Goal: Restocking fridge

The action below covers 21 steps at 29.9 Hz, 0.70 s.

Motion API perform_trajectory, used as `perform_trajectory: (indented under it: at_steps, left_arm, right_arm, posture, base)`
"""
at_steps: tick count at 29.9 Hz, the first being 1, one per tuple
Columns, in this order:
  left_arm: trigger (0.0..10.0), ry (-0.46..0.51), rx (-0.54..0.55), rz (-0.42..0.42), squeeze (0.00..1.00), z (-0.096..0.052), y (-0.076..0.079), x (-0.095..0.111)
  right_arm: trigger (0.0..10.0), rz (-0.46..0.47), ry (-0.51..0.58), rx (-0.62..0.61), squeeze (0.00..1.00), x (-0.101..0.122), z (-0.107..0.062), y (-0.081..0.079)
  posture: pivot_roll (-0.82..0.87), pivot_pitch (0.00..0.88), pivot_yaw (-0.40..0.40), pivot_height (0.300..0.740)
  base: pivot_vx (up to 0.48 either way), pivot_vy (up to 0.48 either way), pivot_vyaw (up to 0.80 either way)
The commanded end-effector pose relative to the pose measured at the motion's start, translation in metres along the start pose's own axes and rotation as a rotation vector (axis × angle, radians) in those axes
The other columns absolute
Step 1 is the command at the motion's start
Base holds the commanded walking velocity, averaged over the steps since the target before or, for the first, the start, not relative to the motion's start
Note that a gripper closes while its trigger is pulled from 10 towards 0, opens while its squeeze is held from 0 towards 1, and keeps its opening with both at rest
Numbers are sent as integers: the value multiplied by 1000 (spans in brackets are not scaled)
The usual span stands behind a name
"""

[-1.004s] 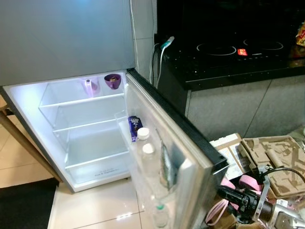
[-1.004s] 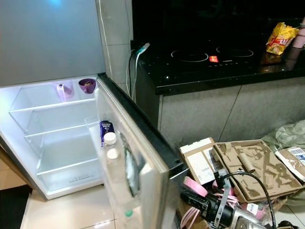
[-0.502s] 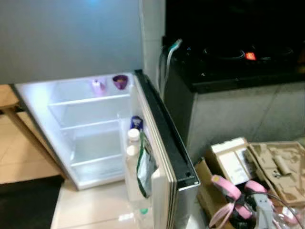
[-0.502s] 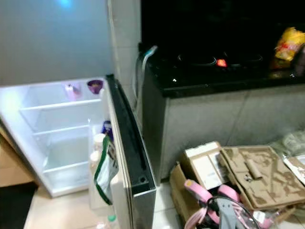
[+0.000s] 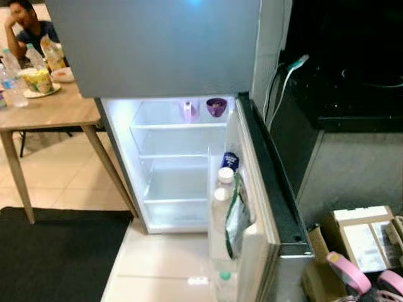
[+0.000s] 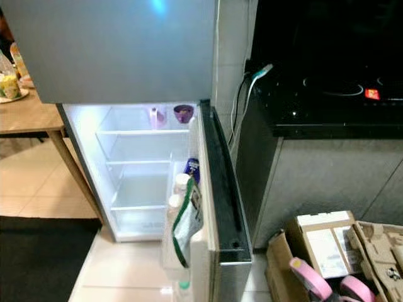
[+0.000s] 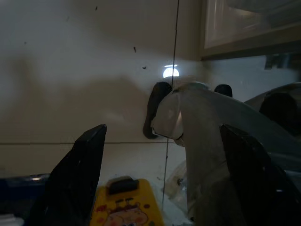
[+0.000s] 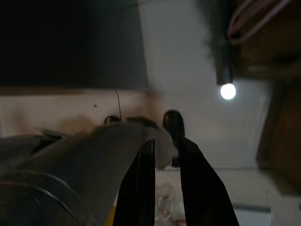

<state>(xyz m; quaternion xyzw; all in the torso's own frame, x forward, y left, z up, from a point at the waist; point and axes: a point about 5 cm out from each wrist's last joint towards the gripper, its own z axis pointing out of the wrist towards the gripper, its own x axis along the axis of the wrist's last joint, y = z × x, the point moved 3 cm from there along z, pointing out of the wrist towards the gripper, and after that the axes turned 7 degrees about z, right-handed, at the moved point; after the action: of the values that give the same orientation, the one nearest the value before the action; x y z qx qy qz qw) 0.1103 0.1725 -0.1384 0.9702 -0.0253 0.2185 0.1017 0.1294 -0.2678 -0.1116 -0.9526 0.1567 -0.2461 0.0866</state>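
The fridge's lower compartment (image 5: 176, 170) stands open and lit, its door (image 6: 217, 189) swung out toward me. A pink cup (image 5: 187, 110) and a purple bowl (image 5: 216, 106) sit on the top shelf. The door rack holds a blue carton (image 5: 230, 160), two white-capped bottles (image 5: 220, 204) and a green-and-white pouch (image 5: 237, 214). Lower down in the door is a green-capped bottle (image 5: 224, 280). My left gripper (image 7: 163, 129) hangs open over the tiled floor, with a yellow packet (image 7: 126, 207) below it. With its fingers close together, my right gripper (image 8: 165, 141) hangs shut and holds nothing.
At the far left a wooden table (image 5: 56, 110) carries bottles and food, with a person (image 5: 28, 28) seated behind it. A black mat (image 5: 56, 258) lies on the floor. To the right are a black hob counter (image 6: 334, 107), cardboard boxes (image 6: 321, 242) and pink straps (image 6: 312, 280).
The camera has swung left, so the fridge now sits in the middle and the table and person have come into view. The fridge contents look unmoved.
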Motion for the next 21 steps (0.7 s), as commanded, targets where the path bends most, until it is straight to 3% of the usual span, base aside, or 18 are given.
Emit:
perform_trajectory:
  at_steps: [1, 9, 10, 15, 21]
  left_arm:
    - [10000, -25, -8, 6, 0, 0, 4, -6]
    - [10000, -29, -7, 10, 0, 0, 4, -6]
    - [10000, -29, -7, 10, 0, 0, 4, -6]
    - [10000, -29, -7, 11, 0, 0, 4, -6]
    - [10000, -34, -7, 13, 0, 0, 4, -7]
  right_arm:
    - [10000, 2, 6, -24, 0, 3, -1, 5]
    - [10000, -1, 9, -77, 0, 3, -3, 11]
    - [10000, -15, 3, -138, 0, 3, -4, 17]
    - [10000, 1, -1, -238, 0, 2, -8, 29]
    - [10000, 66, 36, -192, 0, 4, -7, 25]
  posture:
    - [-111, 0, -12, 740]
    - [-117, 0, -13, 740]
    - [-118, 0, -12, 740]
    - [-118, 0, -12, 740]
    - [-117, 0, -12, 740]
  base:
    - [0, 0, 731]
    - [0, 0, 731]
    - [0, 0, 781]
    - [0, 0, 0]
    - [0, 0, 0]
